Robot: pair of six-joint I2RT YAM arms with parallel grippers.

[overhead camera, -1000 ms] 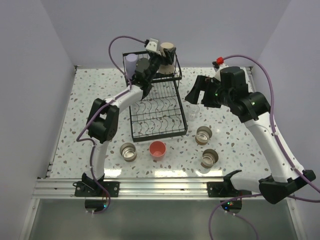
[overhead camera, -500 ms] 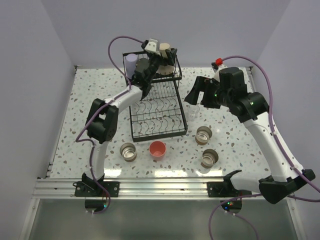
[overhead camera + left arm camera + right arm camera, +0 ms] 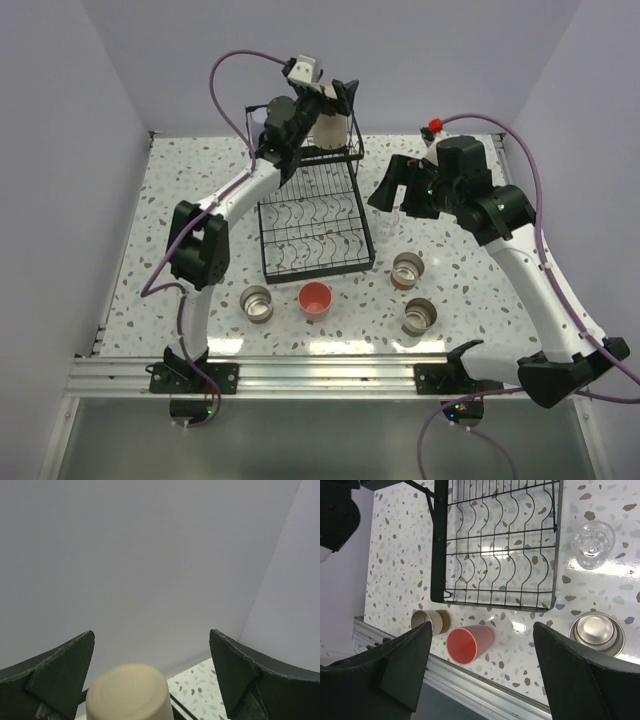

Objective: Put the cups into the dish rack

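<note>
- Left gripper [image 3: 326,100]: jaws spread wide and empty, raised over the upper basket of the black wire two-tier dish rack [image 3: 315,225].
- Tall beige cup [image 3: 129,692]: stands base-up in that basket, between and just below the left gripper's fingers [image 3: 60,672], touching neither.
- Small lavender cup [image 3: 258,116]: at the rack's far-left corner beside the left wrist, mostly hidden by the arm.
- Right gripper [image 3: 482,627]: jaws apart, holding nothing, hovering above the speckled terrazzo table [image 3: 150,220] to the right of the rack.
- Clear glass cup [image 3: 592,539]: on the table beneath the right gripper, just beside the lower tray.
- Red-pink plastic cup [image 3: 469,644]: on the table off the tray's near end, to the near-left of the right gripper.
- Short tan-and-metallic cups, three: all on the table. One [image 3: 431,620] is left of the red-pink cup. Two [image 3: 408,268] [image 3: 419,315] are on the near side of the right gripper.
</note>
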